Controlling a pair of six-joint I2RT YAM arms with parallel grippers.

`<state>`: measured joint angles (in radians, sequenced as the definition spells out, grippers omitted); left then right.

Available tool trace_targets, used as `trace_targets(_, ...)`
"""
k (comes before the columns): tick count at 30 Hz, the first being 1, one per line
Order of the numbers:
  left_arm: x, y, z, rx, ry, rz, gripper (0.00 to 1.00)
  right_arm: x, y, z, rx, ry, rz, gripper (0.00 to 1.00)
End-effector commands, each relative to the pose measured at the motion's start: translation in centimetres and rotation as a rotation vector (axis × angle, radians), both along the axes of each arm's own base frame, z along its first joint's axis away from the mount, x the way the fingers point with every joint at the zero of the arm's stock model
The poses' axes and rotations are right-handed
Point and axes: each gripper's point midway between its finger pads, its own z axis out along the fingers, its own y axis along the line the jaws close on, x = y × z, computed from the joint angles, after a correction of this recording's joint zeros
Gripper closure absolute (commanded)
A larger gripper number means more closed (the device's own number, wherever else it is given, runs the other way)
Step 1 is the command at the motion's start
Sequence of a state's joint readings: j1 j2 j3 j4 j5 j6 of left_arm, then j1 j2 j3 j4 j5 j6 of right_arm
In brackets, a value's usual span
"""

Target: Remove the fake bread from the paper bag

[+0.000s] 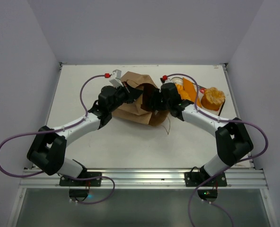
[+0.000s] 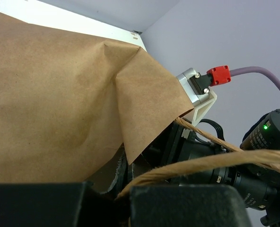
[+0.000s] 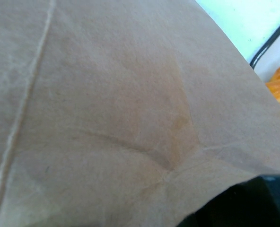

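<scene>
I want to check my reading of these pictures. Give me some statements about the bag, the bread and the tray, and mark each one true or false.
1. The paper bag lies on the table between the left gripper and the right gripper. True.
2. The bag stands upright with its handles on top. False: it lies crumpled on the table.
3. A knobbly orange bread sits on the tray to the right of the bag. True.
4. Some bread lies on the table to the left of the bag. False: all bread in view is on the right side, at the tray.
</scene>
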<state>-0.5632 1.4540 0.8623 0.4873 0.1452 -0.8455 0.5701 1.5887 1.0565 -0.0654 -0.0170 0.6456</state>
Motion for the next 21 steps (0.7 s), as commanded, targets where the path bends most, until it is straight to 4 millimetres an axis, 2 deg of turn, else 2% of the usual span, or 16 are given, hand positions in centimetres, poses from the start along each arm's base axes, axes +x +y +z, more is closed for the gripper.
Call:
trace_targets(1, -0.9, -1.6, 2.6, -0.038, -0.036, -0.082, 1.00, 2.0, 1.1, 3.2, 0.106, -0.115, -0.011, 0.54)
trace_targets(8, 0.0, -1.6, 3.5, -0.022, -0.034, -0.051, 1.00, 1.7, 0.5, 4.0, 0.094, -0.172, 0.008, 0.53)
trace_targets(11, 0.8, -1.4, 4.3, -0.026, -0.027, -0.015, 1.00, 1.1, 0.3, 3.5, 0.087, -0.165, 0.016, 0.54)
trace_targets(14, 1.5, -1.2, 4.2, -0.027, -0.002, 0.012, 1.00, 0.7, -0.4, 2.9, 0.060, -0.173, 0.018, 0.54)
trace_targets(15, 1.6, -1.2, 4.5, -0.031, -0.001, 0.019, 1.00, 0.7, -0.5, 3.7, 0.066, -0.200, 0.018, 0.54)
trace_targets(17, 2.1, -1.3, 4.3, -0.028, 0.008, 0.029, 1.00, 0.7, -1.0, 4.0, 0.048, -0.231, 0.016, 0.54)
trace_targets(21, 2.2, -1.9, 3.5, -0.036, 0.037, 0.004, 1.00, 0.5, -1.3, 5.8, 0.047, -0.281, 0.026, 0.54)
